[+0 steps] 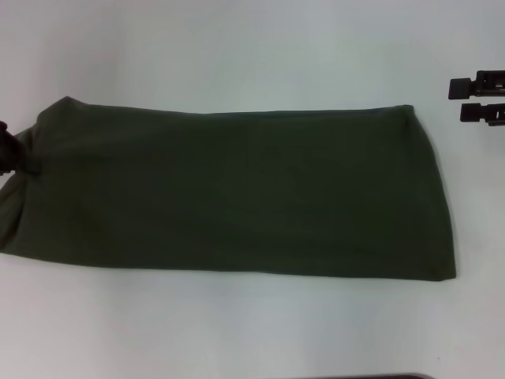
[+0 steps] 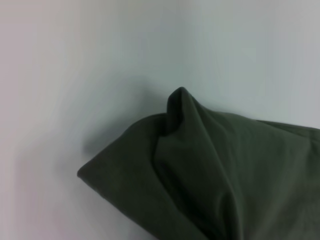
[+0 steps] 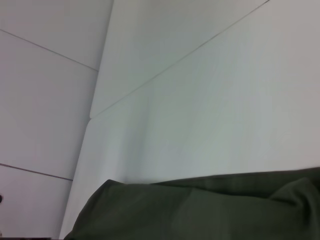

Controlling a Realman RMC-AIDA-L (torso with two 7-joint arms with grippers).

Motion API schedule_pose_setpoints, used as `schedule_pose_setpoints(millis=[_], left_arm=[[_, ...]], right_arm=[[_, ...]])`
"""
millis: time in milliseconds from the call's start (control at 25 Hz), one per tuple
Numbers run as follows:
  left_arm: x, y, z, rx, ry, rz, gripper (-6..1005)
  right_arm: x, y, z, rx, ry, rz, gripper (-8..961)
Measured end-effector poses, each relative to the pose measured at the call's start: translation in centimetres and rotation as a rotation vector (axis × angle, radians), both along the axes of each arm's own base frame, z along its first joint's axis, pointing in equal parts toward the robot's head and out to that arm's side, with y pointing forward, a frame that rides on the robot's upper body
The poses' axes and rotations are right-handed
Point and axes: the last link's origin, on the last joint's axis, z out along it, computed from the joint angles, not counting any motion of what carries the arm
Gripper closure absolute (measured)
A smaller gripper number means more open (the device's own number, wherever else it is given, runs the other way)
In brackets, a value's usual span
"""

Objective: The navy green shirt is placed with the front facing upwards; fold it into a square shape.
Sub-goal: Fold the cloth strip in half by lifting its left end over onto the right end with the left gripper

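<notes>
The tabletop (image 1: 237, 55) is plain white and matte, bare around the cloth; the right wrist view shows it made of white panels with thin dark seams running between them, and a strip of something dark sits at its near edge in the head view; no lettering, label or brand can be read anywhere, since only plain dark green fabric faces up; the shirt (image 1: 237, 197) lies flat across the middle of the tabletop as a long band, folded lengthwise, its far and near edges fairly straight and its right end squared off with a slight flare; its left end narrows and rises in a small peak, seen in the left wrist view as a pinched ridge of cloth (image 2: 182, 107) standing above the surface with a fold falling away below it; the left gripper (image 1: 8, 150) shows only as a dark shape at the left edge of the head view, touching that bunched corner, and I cannot tell how its fingers stand; the right gripper (image 1: 481, 101) hangs beyond the shirt's far right corner, clear of the cloth, its two black fingers parallel with a gap between them.
</notes>
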Motion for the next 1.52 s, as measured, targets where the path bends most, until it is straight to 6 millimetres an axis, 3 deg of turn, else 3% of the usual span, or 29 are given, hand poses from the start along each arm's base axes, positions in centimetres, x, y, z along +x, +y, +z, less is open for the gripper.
schedule_pose_setpoints(millis=[720,1240,1520], left_arm=[[-0.8,-0.2,1.4,0.028,0.066,0.038,960],[1.8,2.2,1.5,0.07,0.047,-0.035,959],[1.8,2.7,2.0,0.097,0.064,-0.034,959]], right_arm=[[-0.1,0.0,0.0,-0.002,0.002,0.001,147],[-0.1,0.1,0.0,-0.002,0.002,0.002,147],[-0.2,0.2,0.0,-0.001,0.001,0.004,147]])
